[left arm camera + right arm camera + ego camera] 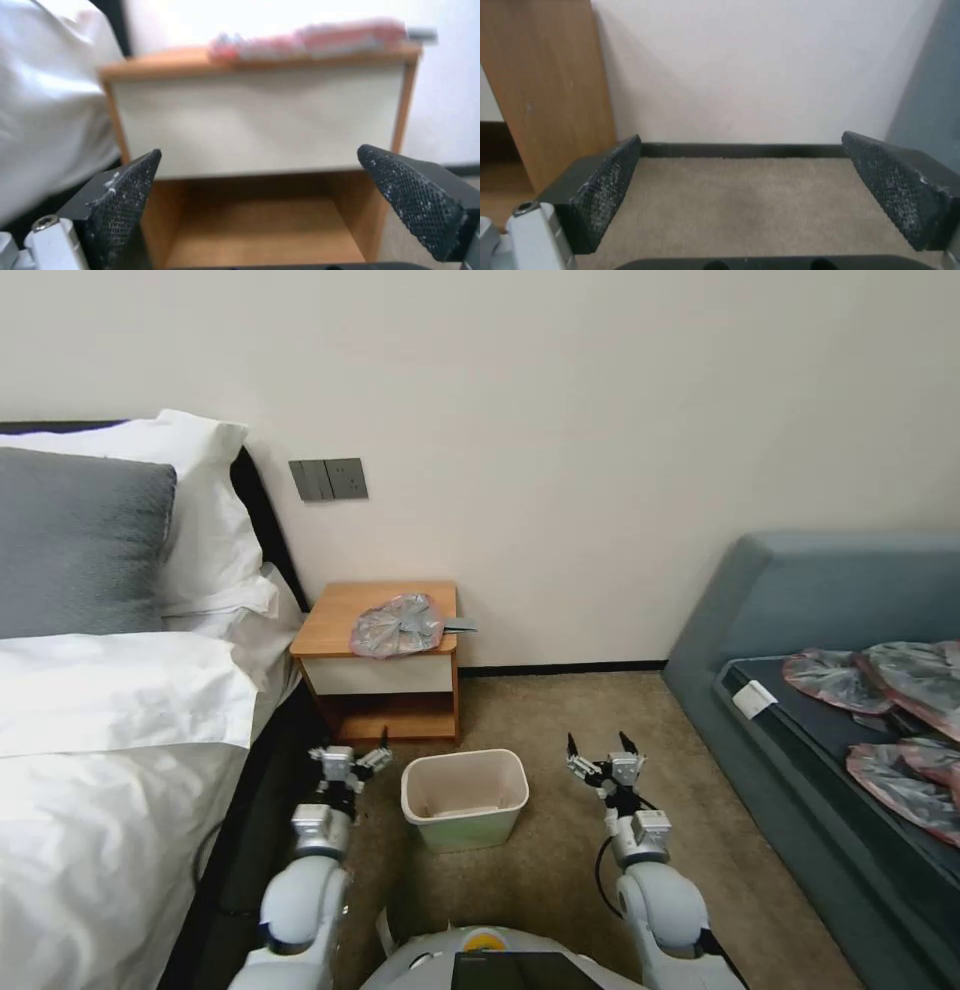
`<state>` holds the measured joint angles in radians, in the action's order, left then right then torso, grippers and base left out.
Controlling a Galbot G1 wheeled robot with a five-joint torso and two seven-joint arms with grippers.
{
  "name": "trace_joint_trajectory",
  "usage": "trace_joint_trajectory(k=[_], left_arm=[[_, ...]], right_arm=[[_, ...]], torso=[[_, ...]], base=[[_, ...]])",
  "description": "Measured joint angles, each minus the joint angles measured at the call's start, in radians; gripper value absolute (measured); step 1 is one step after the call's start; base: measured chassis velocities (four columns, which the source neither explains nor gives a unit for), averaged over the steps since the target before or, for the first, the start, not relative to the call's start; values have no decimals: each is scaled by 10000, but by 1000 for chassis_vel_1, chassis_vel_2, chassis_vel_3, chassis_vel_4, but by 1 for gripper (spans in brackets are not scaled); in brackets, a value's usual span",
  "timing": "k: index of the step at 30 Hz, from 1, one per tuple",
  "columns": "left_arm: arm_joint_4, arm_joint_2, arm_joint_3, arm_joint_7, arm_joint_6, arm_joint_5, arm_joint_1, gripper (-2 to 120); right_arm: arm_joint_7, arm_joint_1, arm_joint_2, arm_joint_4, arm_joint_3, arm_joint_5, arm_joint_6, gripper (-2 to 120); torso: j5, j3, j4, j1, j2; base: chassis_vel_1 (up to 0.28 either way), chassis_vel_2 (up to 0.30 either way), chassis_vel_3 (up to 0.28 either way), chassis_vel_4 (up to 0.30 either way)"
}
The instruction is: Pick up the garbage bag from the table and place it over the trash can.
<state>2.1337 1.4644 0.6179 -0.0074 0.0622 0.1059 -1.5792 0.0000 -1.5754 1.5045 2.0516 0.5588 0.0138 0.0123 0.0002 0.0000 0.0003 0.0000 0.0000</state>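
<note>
The garbage bag (398, 626), crumpled grey plastic with a pinkish rim, lies on the right half of the table (340, 615), a small wooden nightstand against the wall. In the left wrist view the garbage bag (320, 39) rests on the table (255, 116) top, above the white drawer front. The trash can (465, 797) stands on the carpet in front of the table, cream inside and pale green outside. My left gripper (362, 757) hovers open just left of the trash can, pointing at the table. To the can's right my right gripper (600, 742) is open too, facing the wall.
A bed (110, 740) with white linen and pillows lies close on the left. A grey-blue sofa (830, 710) on the right holds more plastic bags (885, 690). Beige carpet (560, 710) lies open between table and sofa. In the right wrist view the table side (545, 90) is near.
</note>
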Motion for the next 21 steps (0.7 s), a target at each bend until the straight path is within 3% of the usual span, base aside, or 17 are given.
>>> trace_joint_trajectory(k=[7,14,17,21], left_arm=[[1517,-406,767,-96,724,1205,-321,100],[3528,-956,1798,-228,1697,2831,-767,100],[3742,-1087,1853,-222,2269,2723,-1337,100],[3736,-1054,1749,-213,2128,2328,-1571,100]], right_arm=[[45,-594,145,1253,268,442,425,100],[147,-1516,357,3182,678,1127,1087,100],[185,-1905,447,3993,854,1417,1370,100],[223,-2323,548,4540,1038,1724,1665,100]], torso=[[0,0,-4,0,0],[-2,-1,-3,0,0],[-6,0,4,0,0],[-6,-1,-3,0,0]], base=[[0,0,0,0],[0,0,0,0],[0,0,0,0],[0,0,0,0]])
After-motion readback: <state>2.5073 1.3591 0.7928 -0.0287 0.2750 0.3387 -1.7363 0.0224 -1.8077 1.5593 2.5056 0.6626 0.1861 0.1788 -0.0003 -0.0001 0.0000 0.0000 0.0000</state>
